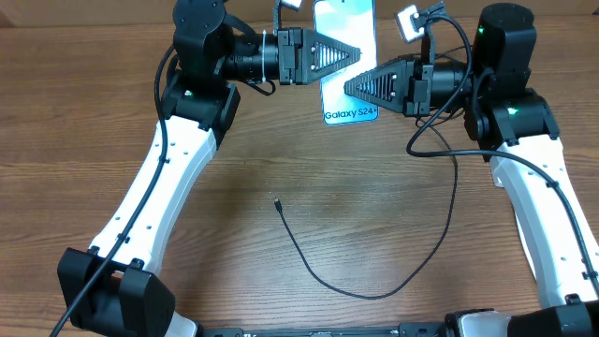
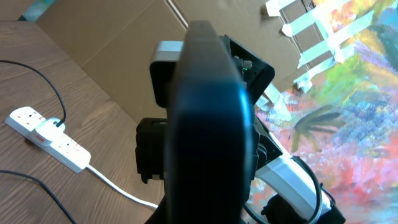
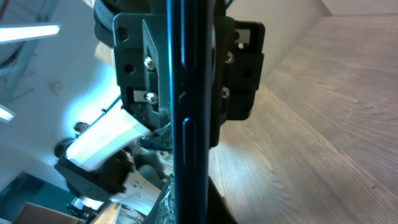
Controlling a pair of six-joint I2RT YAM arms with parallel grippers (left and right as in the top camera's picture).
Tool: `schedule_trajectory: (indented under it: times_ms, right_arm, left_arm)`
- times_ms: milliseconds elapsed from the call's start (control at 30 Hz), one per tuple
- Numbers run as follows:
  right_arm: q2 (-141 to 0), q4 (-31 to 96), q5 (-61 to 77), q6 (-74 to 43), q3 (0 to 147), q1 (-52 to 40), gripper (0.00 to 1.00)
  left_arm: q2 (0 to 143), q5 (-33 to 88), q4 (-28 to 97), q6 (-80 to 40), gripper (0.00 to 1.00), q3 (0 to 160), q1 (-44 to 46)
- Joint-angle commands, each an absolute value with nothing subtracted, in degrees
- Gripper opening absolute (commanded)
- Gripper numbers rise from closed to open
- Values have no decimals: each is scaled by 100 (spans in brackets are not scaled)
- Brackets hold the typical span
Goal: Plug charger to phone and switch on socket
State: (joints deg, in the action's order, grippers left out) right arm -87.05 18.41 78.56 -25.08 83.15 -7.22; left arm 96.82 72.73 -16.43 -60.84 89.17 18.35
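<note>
The phone [image 1: 344, 101], its light blue screen reading "Galaxy S24+", is at the top middle of the overhead view, held between both grippers. My left gripper [image 1: 359, 49] reaches in from the left and is shut over its upper part. My right gripper [image 1: 347, 88] reaches in from the right and is shut over its lower part. Each wrist view shows the phone edge-on [image 2: 208, 124] [image 3: 189, 124]. The charger cable [image 1: 323, 278] lies loose on the table, its connector tip [image 1: 278, 201] apart from the phone. The white socket [image 2: 46, 138] has a white plug [image 2: 57, 124] in it.
The socket's white cord [image 2: 118, 186] trails across the wooden table [image 1: 234, 243]. Brown cardboard [image 2: 112, 56] and a colourful painted sheet [image 2: 348, 93] stand beyond the table. Both arm bases sit at the near table edge.
</note>
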Motion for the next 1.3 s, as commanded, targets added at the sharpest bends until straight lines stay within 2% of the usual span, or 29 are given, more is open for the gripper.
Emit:
schedule_trajectory:
  times_ms: [0,67,133,300,367,600,767,1033,1267]
  right_arm:
    - [-8724,1804,7247,-2554,8353,-718,4]
    - [-8724,1804,7244,-2552,8353,-718,6]
    - [-8724,1809,7201,-2550,8353,-716,17]
    - [-8724,2252,6517,-2250,8353,-707,55]
    - [-8724,2711,6093,-1916,8353,-714,57]
    - [-8724,4742,4130,-974,8353,-845,57]
    - [-8890,5714,2510,-864,8350,-1769,56]
    - [-9677,5907,1240,-891,8283,-3870,49]
    - [-10685,5861,788,-910,8263,-4840,46]
  left_arm:
    - [9579,7885,-1715,-5992,4,9015,2108]
    - [9579,7752,-1358,-5433,4,9015,2082]
    - [9590,7432,-587,-4812,4,9015,1994]
    - [9601,6219,1745,-3286,4,9015,1592]
    - [9601,6211,1859,-3234,4,9015,1470]
    - [9601,4947,3326,-3380,4,9015,858]
    - [9601,4880,3811,-3203,4,9015,401]
    - [9601,4912,4202,-3122,4,9015,-233]
    - [9601,4908,4383,-3020,4,9015,-722]
